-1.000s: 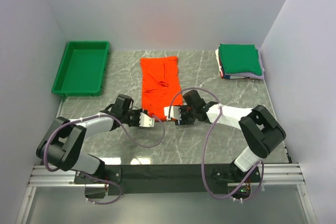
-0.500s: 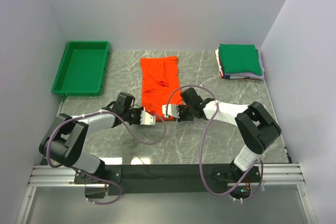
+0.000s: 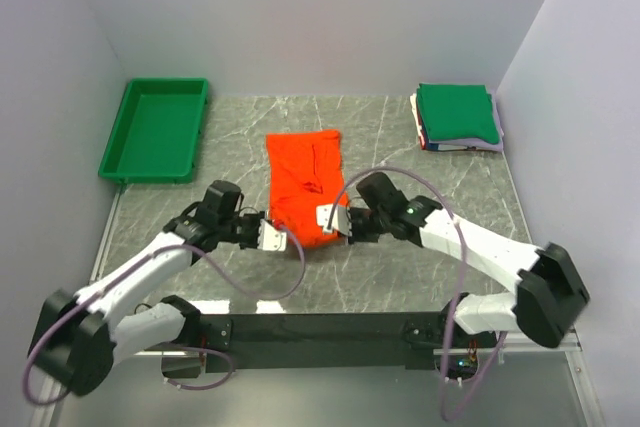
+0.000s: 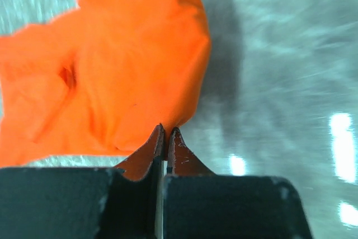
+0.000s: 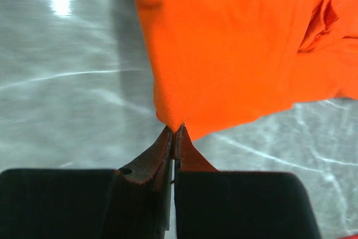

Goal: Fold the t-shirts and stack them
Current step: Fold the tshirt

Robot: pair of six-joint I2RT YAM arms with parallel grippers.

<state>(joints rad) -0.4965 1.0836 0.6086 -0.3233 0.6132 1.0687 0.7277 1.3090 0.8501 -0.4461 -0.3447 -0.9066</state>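
**Fig.** Orange-red t-shirt [image 3: 303, 177] at centre of frame, on the table [image 3: 400, 147]. Left gripper [image 3: 272, 238] and right gripper [image 3: 328, 217] each pinch a near hem corner between tightly pressed jaws. Such shallow bites may slip, skewing the fold.

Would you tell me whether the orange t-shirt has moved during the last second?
Yes. The orange t-shirt has slid down the overhead view, its near hem now farther past the front edge of the green tray.
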